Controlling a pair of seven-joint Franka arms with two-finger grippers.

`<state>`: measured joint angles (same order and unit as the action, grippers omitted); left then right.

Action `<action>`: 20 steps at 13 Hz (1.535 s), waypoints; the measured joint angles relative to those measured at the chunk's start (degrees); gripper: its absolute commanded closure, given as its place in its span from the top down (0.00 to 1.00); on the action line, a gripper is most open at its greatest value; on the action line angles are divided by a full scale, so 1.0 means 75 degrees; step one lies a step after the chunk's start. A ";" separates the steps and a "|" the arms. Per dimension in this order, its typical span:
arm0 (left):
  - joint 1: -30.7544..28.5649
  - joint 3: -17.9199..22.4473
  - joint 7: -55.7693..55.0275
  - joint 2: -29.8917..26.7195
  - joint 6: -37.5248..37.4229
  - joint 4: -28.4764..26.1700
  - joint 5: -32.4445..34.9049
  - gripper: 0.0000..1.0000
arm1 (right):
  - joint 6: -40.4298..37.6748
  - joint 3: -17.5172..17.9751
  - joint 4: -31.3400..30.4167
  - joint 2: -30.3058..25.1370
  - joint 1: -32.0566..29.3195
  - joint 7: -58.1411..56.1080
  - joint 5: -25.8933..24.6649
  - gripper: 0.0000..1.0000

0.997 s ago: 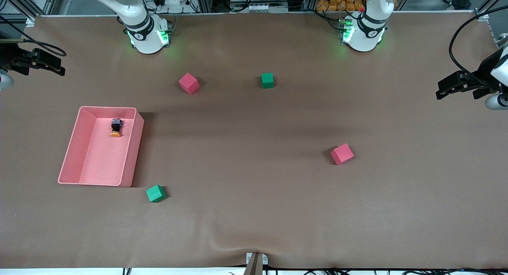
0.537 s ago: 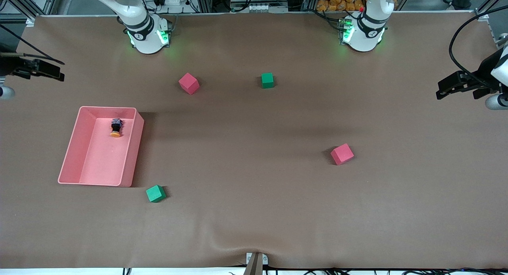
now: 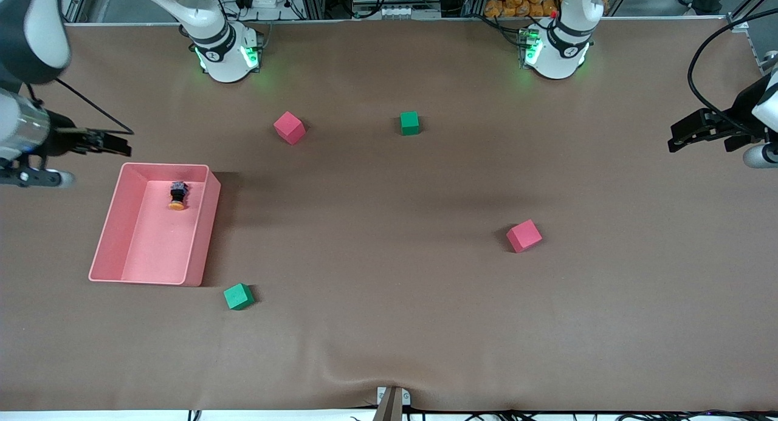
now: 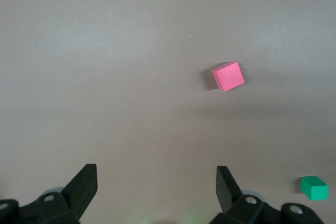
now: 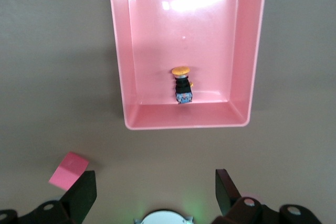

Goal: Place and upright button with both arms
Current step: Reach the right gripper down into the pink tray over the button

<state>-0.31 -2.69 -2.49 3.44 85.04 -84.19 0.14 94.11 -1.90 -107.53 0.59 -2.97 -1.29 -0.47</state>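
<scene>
The button [image 3: 177, 197] lies on its side in the pink tray [image 3: 205, 226], black body toward the robot bases, orange cap toward the front camera. It also shows in the right wrist view [image 5: 182, 84], near the end wall of the tray [image 5: 184, 118]. My right gripper [image 3: 121, 146] is open and empty in the air over the table, just past the tray's corner nearest the right arm's base. In its own view it [image 5: 155, 190] stands off from the tray. My left gripper [image 3: 676, 139] is open and empty at the left arm's end of the table [image 4: 156, 184], where that arm waits.
A red cube [image 3: 289, 127] and a green cube [image 3: 409, 123] lie near the bases. Another red cube [image 3: 524, 236] lies mid-table toward the left arm's end and shows in the left wrist view [image 4: 228, 76]. A green cube [image 3: 238, 296] sits by the tray's corner nearest the front camera.
My right arm has swung in over the table and its gripper has moved toward the tray. The left arm, the button and the cubes have not moved.
</scene>
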 measured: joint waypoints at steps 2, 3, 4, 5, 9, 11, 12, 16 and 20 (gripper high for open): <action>0.0000 0.0000 0.0000 0.0000 0.0000 0.0000 0.0000 1.00 | 0.0845 0.0012 -0.0789 0.0013 0.0001 -0.0030 0.0000 1.00; 0.0000 0.0000 0.0000 0.0000 0.0000 0.0000 0.0000 1.00 | 0.1278 0.0012 -0.1175 0.0016 0.0000 -0.0033 0.0000 1.00; 0.0000 0.0000 0.0000 0.0000 0.0000 0.0000 0.0000 1.00 | 0.1786 0.0009 -0.1562 0.0018 -0.0002 -0.0034 -0.0006 1.00; 0.0000 0.0000 0.0000 0.0000 0.0000 0.0000 0.0000 1.00 | 0.2381 0.0006 -0.1963 0.0022 -0.0009 -0.0035 -0.0020 1.00; 0.0000 0.0000 0.0000 0.0000 0.0000 0.0000 0.0000 1.00 | 0.4810 -0.0010 -0.3459 0.0221 -0.0248 -0.0090 -0.0063 1.00; 0.0000 0.0000 0.0000 0.0000 0.0000 0.0000 0.0000 1.00 | 0.5685 -0.0012 -0.3887 0.0462 -0.0317 -0.0144 -0.0063 1.00; 0.0000 0.0000 0.0000 0.0000 0.0000 0.0000 0.0000 1.00 | 0.6158 -0.0012 -0.4094 0.0609 -0.0325 -0.0156 -0.0063 1.00; 0.0000 0.0000 0.0000 0.0000 0.0000 0.0000 0.0000 1.00 | 0.8532 -0.0012 -0.5054 0.1481 -0.0332 -0.0162 -0.0063 1.00; 0.0002 -0.0004 0.0000 0.0000 0.0000 0.0000 0.0000 1.00 | 0.9172 -0.0018 -0.5174 0.2055 -0.0374 -0.0162 -0.0063 1.00</action>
<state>-0.30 -2.72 -2.49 3.44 85.04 -84.19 0.14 162.91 -2.04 -146.34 16.00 -5.77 -2.51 -0.94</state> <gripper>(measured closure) 0.000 0.000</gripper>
